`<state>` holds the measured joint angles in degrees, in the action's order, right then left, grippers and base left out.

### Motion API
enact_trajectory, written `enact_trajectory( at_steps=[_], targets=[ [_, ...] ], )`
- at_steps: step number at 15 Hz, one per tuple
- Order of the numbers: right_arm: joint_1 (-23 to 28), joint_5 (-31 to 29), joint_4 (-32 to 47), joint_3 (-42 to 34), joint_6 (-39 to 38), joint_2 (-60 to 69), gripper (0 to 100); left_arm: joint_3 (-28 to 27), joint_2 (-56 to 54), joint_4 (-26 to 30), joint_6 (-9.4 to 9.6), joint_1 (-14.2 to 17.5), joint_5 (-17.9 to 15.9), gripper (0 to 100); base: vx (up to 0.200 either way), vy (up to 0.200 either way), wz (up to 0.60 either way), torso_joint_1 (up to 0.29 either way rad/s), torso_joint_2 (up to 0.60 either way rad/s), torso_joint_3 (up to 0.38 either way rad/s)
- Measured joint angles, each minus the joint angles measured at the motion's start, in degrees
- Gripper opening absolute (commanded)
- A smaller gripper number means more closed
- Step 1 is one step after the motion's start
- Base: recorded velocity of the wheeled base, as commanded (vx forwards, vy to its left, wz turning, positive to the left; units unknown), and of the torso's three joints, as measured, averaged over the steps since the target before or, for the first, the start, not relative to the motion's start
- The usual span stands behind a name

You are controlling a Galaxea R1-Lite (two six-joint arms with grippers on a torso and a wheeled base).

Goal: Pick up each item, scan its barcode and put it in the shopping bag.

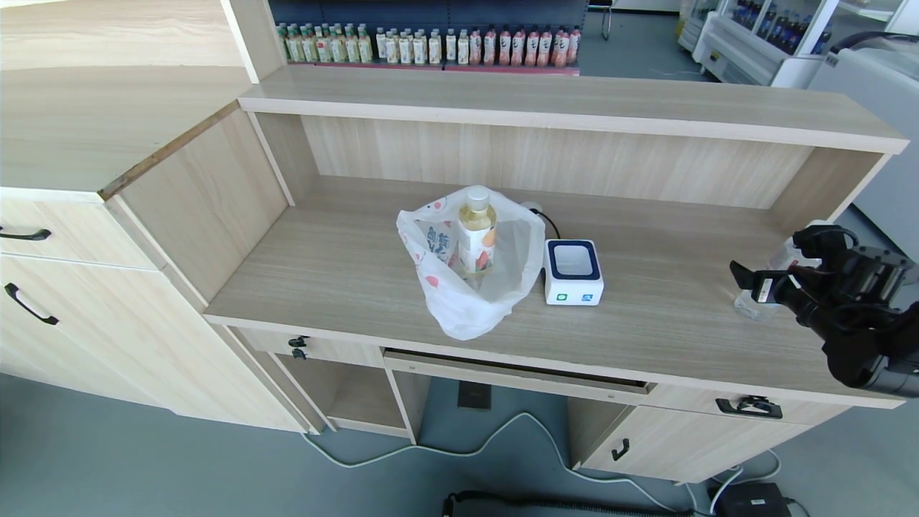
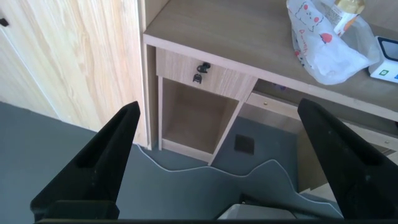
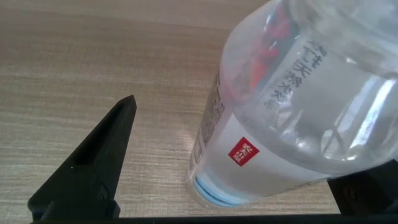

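1. The step in hand looks to be the grasp on the clear water bottle (image 1: 752, 305). It stands on the counter (image 1: 646, 316) at the far right of the head view, well apart from the scanner (image 1: 573, 271) and the shopping bag (image 1: 459, 301) in the middle of the frame.
2. The right gripper (image 1: 772, 258) is level with that bottle and spread wide. In the right wrist view the water bottle (image 3: 280, 106) sits between the fingers, and one finger (image 3: 93, 168) is plainly off it. Nothing is gripped yet.
3. I'd want the bottle centred between the fingers before they close, so neither one shoves it sideways first.
4. The grip should go on the labelled body, not up near the cap. The thin clear plastic will probably give, so the squeeze should be firm but not crushing.
5. The bottle is near the counter's right end, where a nudge could tip it or push it off. The lift should go straight up.
6. I can't make out the barcode. The label will likely need turning toward the scanner's upward-facing window.
7. A tea bottle (image 1: 477, 230) stands upright in the bag's mouth, so the drop should go beside it, not on top.
8. The left gripper (image 2: 219, 109) hangs wide open and holds nothing, low in front of the counter above the floor.
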<state>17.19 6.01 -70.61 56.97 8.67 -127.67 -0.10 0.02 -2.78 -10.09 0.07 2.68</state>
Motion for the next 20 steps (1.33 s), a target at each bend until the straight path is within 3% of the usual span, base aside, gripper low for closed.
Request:
enact_trajectory(
  at_steps=[2,3,20],
  targets=[
    [0.0,0.06,0.02,0.69,-0.02,-0.52,100,0.0,0.0,-0.01,0.0,-0.02,0.02,100,0.0,0.0,0.0,0.0,0.0,0.0],
    [0.01,0.06,0.07,1.02,-0.07,-0.72,0,0.0,0.0,0.0,0.0,-0.02,0.0,100,0.0,0.0,0.0,0.0,0.0,0.0],
    [1.79,0.9,1.12,2.32,-2.99,1.44,0,0.0,0.0,-0.01,0.0,0.0,0.0,100,0.0,0.0,0.0,0.0,0.0,0.0]
  ],
)
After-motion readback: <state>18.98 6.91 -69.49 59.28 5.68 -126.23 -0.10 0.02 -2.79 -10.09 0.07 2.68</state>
